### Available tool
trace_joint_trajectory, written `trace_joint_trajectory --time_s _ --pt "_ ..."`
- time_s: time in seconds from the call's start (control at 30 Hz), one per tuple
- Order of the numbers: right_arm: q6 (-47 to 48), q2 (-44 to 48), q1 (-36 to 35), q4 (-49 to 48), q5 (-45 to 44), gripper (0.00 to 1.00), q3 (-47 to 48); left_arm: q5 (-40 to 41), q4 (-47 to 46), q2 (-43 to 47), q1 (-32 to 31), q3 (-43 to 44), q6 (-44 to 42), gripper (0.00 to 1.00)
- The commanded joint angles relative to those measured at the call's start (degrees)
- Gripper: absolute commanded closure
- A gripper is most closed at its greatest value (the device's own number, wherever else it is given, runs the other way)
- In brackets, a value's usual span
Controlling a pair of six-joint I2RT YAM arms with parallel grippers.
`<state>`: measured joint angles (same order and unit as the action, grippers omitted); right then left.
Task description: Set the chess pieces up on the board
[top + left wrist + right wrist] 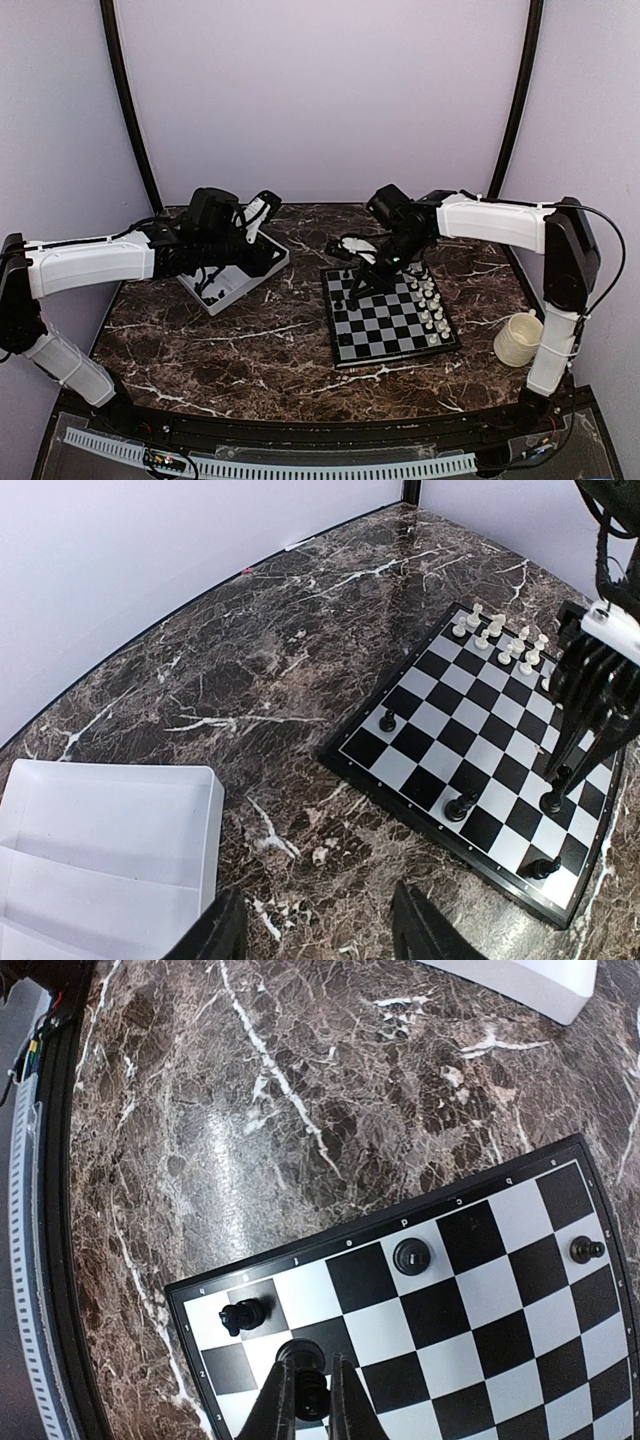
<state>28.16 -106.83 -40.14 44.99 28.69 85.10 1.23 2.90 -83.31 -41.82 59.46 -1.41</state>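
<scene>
The right fingers [288,1398] are closed on a tiny black plastic chess piece [308,1390] near one corner of the black-and-white checked chessboard [380,1330]. The left fingers [225,935] stand apart, empty, above the dark marbled counter [250,680] beside the white rectangular tray [100,820]

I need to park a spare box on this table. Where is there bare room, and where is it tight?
Bare marble lies between the tray and the board, and along the near strip in front of both. Tight: the board's right edge, lined with white chessmen, its far-left corner under the right gripper, and beside the cup.
</scene>
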Motion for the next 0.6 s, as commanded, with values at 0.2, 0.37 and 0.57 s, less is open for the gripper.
trace_joint_trajectory --time_s 0.2,0.37,0.57 --pt "-1.8 -3.7 -0.6 -5.6 -7.1 0.99 6.0 0.4 0.3 0.7 0.2 0.6 2.7 0.48" --pt "-3.8 -7.6 -0.1 -8.2 -9.2 0.99 9.4 0.2 0.5 0.5 0.2 0.7 3.0 0.48" --pt "-6.5 -14.7 0.2 -7.1 -9.9 0.99 17.1 -0.3 0.9 0.2 0.3 1.1 3.3 0.48"
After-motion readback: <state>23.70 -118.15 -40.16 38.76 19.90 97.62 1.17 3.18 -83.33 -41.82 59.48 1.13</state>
